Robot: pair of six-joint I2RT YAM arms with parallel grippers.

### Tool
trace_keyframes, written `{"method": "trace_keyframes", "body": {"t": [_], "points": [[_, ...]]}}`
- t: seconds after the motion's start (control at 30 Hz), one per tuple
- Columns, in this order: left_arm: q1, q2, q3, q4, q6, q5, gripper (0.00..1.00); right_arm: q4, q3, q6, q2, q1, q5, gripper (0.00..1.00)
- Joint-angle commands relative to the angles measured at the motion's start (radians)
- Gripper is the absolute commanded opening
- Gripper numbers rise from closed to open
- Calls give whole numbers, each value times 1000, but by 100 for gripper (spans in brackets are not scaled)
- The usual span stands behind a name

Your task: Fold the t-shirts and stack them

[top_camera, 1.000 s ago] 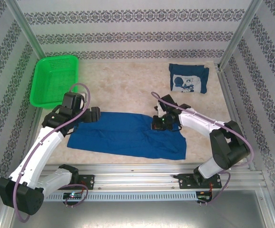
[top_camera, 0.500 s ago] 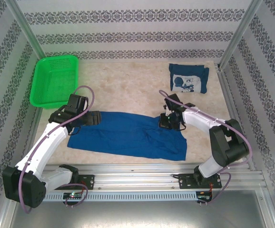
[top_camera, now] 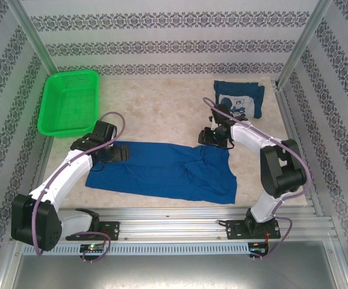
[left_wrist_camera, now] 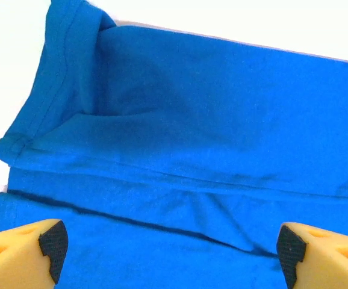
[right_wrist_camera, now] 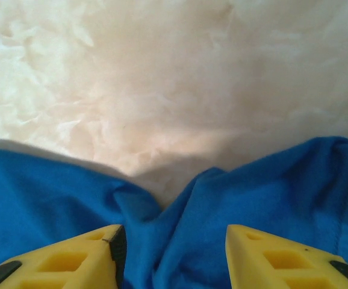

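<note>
Near the front edge of the table [top_camera: 162, 108], centre: one blue t-shirt [top_camera: 162, 171] lies flat, long sides turned in to a band running left to right. Second t-shirt [top_camera: 239, 99] sits folded at the far right corner, print up, well apart from the first. Green basket [top_camera: 68, 99] at far left, not in play.

Left gripper [left_wrist_camera: 173, 247]: jaws spread wide, nothing between them but flat cloth below; it hangs over the band's left end, where the sleeve [left_wrist_camera: 59, 78] lies turned across the body and a lengthwise fold line runs just beyond the fingers.

Right gripper [right_wrist_camera: 174, 241]: jaws parted, no pinch. It stands at the band's far right edge, and a small pucker of cloth rises between the fingers.

Judgement: lengthwise fold looks done; crosswise fold and stacking remain.

Risks:
- The pucker sits in the right jaws' gap. A low sideways retreat could catch it and drag the edge out of line.
- A shallow pinch at either end may take the top layer only, so the turned-in side falls open on lifting.
- The near right corner of the band looks wider than the left; folding without squaring would give a crooked packet that sits badly on the folded t-shirt.
</note>
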Motion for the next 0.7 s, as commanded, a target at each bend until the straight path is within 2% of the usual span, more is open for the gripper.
{"method": "trace_keyframes", "body": {"t": [0.0,0.13,0.3,0.43,0.67], "points": [[8,38,9,63,-24,2,91,5,-71,-7,-146,-2,-63,51],[8,93,22,102,-18,33,90,-4,-142,-22,-195,32,-134,52],[6,99,35,145,10,100,90,8,-212,-66,-184,110,-110,53],[6,72,61,150,29,148,91,18,-218,-98,-136,123,-71,52],[6,18,93,117,39,168,91,15,-179,-122,-103,136,-39,50]]}}
